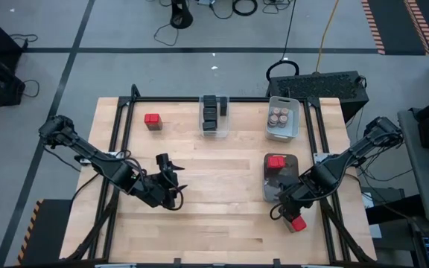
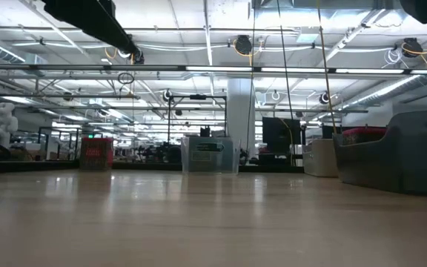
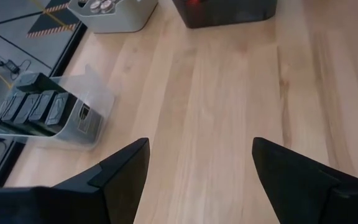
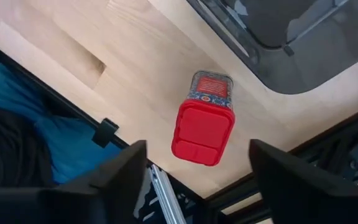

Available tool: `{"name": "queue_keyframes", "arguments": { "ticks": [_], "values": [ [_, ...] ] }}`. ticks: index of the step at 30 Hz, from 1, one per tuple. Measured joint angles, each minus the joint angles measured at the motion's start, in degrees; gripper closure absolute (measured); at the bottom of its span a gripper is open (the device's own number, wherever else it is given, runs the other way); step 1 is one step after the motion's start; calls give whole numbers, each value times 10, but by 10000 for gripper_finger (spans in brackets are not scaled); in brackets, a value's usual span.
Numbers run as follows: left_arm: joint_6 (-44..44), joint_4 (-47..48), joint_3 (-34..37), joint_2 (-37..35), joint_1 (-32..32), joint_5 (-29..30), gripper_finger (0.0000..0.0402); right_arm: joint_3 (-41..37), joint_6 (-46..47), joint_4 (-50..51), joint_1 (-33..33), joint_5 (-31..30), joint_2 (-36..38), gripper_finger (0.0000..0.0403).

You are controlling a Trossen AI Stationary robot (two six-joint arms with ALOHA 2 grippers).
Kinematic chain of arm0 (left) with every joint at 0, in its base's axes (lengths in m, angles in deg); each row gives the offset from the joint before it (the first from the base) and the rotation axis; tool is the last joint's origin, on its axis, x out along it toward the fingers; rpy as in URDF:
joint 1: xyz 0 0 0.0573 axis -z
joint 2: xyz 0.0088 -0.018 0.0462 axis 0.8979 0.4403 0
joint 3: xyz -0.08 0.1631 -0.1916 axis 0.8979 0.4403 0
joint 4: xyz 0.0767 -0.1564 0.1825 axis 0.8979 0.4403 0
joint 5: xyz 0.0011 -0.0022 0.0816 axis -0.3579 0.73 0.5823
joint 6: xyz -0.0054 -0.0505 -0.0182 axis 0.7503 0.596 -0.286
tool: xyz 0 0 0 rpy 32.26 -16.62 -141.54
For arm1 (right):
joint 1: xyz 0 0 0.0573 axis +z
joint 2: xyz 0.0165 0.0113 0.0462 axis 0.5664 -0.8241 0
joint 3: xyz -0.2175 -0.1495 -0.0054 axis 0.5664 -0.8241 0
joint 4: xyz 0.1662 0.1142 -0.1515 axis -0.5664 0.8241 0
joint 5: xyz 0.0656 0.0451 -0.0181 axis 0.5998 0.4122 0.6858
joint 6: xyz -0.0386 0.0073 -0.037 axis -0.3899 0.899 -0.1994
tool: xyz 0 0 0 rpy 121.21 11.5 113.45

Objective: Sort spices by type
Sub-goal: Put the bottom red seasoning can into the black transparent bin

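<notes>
My right gripper (image 4: 197,171) is open near the table's right rail, pointing steeply down. Below it is a red tin (image 4: 202,126), its red lid toward the camera, and neither finger touches it. In the high view this red tin (image 1: 297,222) sits just nearer than the dark bin (image 1: 280,182), beside my right gripper (image 1: 289,210). Another red tin (image 1: 275,161) lies in that bin. A third red tin (image 1: 153,120) stands on the table at the far left. My left gripper (image 3: 199,168) hangs open over bare wood at the near left (image 1: 173,181).
A clear bin (image 1: 214,115) at the far middle holds dark tins (image 3: 33,107). A white bin (image 1: 282,120) at the far right holds round jars. A black frame rail (image 1: 326,223) runs along the right side. Bare wood lies between the arms.
</notes>
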Motion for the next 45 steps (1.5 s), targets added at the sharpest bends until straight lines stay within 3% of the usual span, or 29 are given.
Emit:
{"name": "queue_keyframes", "arguments": {
  "ticks": [4,8,18,23,45],
  "values": [
    [0,-2,4,0,0,0,111,0,-19,0,0,0,0,88],
    [-1,-4,4,0,0,0,111,0,-20,5,5,-5,0,70],
    [-44,-46,4,0,-13,-1,111,0,121,0,102,-88,0,77],
    [-47,-60,4,0,-36,-28,111,0,166,7,136,-102,-14,77],
    [-46,-74,4,0,-57,-49,111,0,138,-16,143,-100,-116,78]
  ]
}}
